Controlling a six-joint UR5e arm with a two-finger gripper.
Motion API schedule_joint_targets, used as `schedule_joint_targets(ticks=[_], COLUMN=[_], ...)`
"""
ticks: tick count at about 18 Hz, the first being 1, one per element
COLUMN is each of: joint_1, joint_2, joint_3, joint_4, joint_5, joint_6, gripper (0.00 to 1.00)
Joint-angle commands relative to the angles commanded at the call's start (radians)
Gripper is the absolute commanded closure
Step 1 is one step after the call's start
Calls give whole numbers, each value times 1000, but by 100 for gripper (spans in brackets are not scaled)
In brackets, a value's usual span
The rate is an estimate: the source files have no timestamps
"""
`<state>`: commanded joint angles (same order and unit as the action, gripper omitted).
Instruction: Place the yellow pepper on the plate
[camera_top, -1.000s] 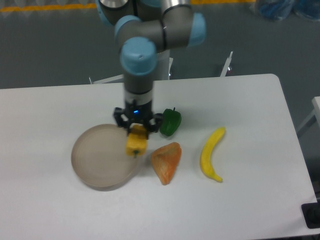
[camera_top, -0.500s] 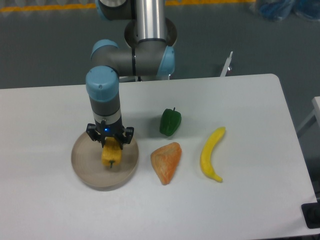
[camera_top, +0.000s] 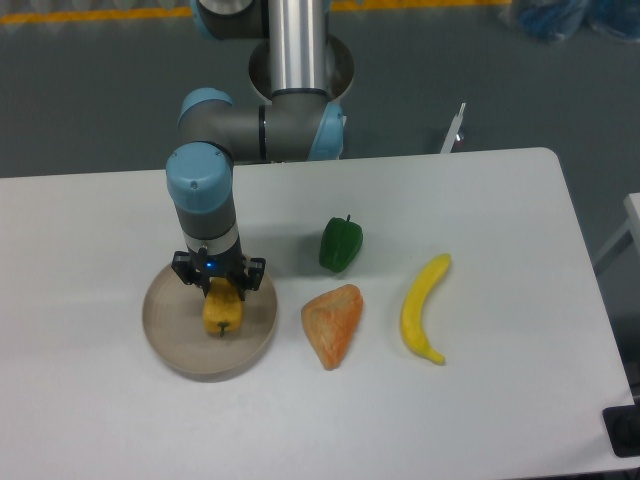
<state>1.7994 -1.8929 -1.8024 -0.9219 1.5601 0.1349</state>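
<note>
The yellow pepper (camera_top: 222, 312) is small and yellow-orange, held over the middle of the round beige-grey plate (camera_top: 170, 340) at the table's left centre. My gripper (camera_top: 219, 298) points straight down above the plate and is shut on the pepper's upper part. I cannot tell whether the pepper touches the plate's surface. The arm rises from the gripper toward the back of the table.
A green pepper (camera_top: 341, 244) stands right of the plate. An orange wedge-shaped piece (camera_top: 333, 324) lies just right of the plate's rim. A yellow banana (camera_top: 424, 306) lies further right. The table's right edge is beyond the banana.
My gripper carried the yellow pepper leftward from the plate's right rim to over the plate's middle. In the last half second it barely moved.
</note>
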Motion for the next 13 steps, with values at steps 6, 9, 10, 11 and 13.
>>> schedule_joint_targets(ticks=[6,9,10,11,13], joint_1=[0,0,2,3,30], joint_2=[17,34,38,47,61], joint_3=[6,8,9,14,26], joint_4=[-2,-3,-2,-3,-5], joint_5=[0,2,2,2,2], joint_6=[6,8,8,8,44], gripper=[0,0,0,0,0])
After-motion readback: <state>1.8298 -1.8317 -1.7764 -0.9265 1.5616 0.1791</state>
